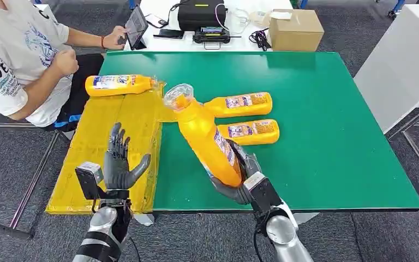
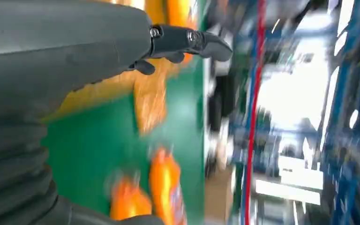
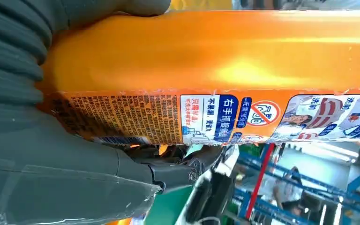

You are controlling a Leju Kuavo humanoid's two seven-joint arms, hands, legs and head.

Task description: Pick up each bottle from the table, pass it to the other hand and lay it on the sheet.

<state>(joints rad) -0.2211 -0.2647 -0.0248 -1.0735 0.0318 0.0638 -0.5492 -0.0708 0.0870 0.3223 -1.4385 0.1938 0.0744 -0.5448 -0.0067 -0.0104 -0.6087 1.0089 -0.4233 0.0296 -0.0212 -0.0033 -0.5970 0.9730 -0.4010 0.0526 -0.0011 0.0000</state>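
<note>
Quick progress check, going left to right. There's a person sitting at the far left corner with a tablet, not touching my stuff. On the yellow sheet I've got one bottle lying on its side at the far end, so I'd call that one done. My left hand hangs over the near part of the sheet, fingers spread wide and pointing up, holding nothing, ready to receive by the look of it. Next over, my right hand has a firm grip on the base of the held bottle, which is off the table and tilted with its clear cap leaning toward the sheet; the right wrist view shows my fingers wrapped around the labelled body. So the handover hasn't happened yet. Further right, two more bottles lie side by side on the green table, untouched. Roughly: one down, one mid-pass, two to go.
</note>
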